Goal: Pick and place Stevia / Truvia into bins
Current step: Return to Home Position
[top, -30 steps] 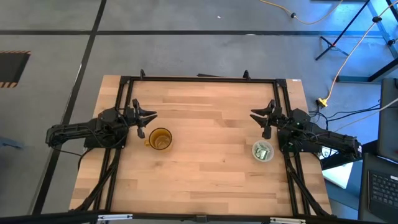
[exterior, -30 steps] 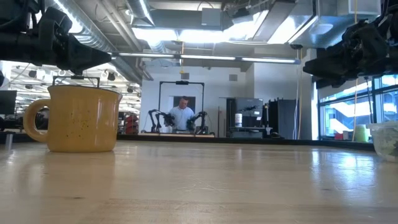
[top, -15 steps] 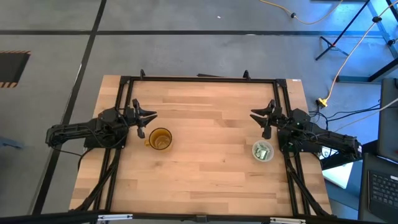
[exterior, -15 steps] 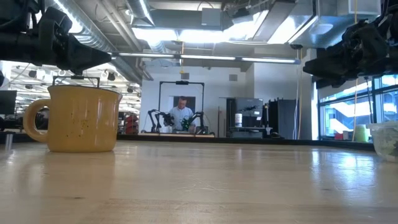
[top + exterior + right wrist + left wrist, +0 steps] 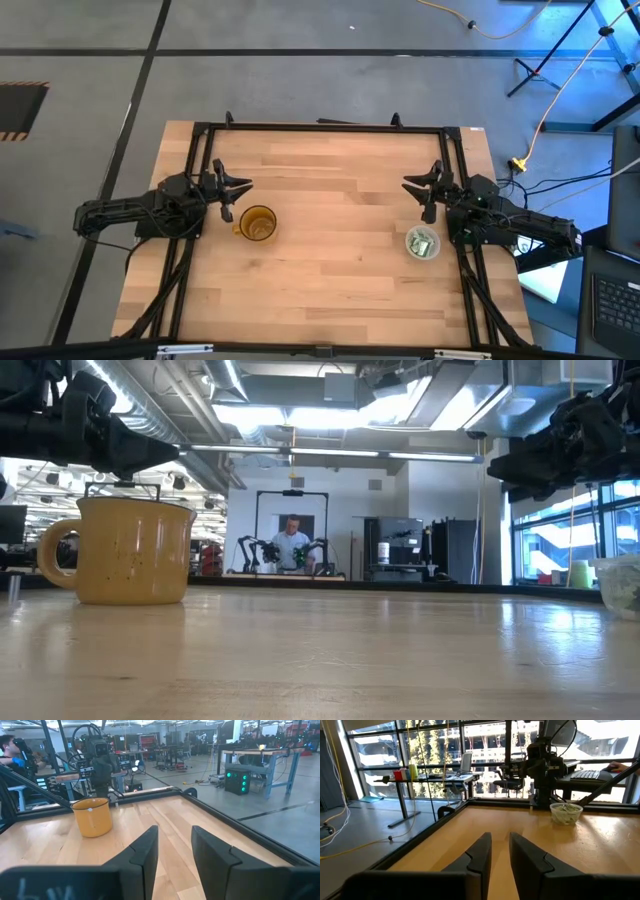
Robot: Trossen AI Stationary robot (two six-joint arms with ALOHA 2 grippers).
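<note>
High view takes in the wooden surface (image 5: 330, 250) with a dark arm drawn back at each side edge. Both are raised clear of the wood, which fits a resting pose.

The left gripper (image 5: 500, 836) has its fingers a little apart with nothing between them. The right gripper (image 5: 175, 829) is likewise slightly spread and empty.

The amber mug (image 5: 258, 223) stands upright just beside the left fingers, off to one side of their line and not touching them. It is well ahead of the right fingers across the wood.

The clear cup (image 5: 408, 243) stands just beside the right fingers, again to one side and apart from them. It is far ahead of the left fingers.

The Stevia sachets (image 5: 424, 244) lie heaped inside the clear cup as a green and white jumble. The mug looks empty.

No sachet shows outside the cups, so the sorting looks finished.

If one more had to be lifted, it would be very light, thin and limp, with loose powder shifting inside the paper. Lying flat, it would offer little to grip. A gentle pinch across a short edge would probably suit it best, since a hard squeeze could crease or tear the paper.
</note>
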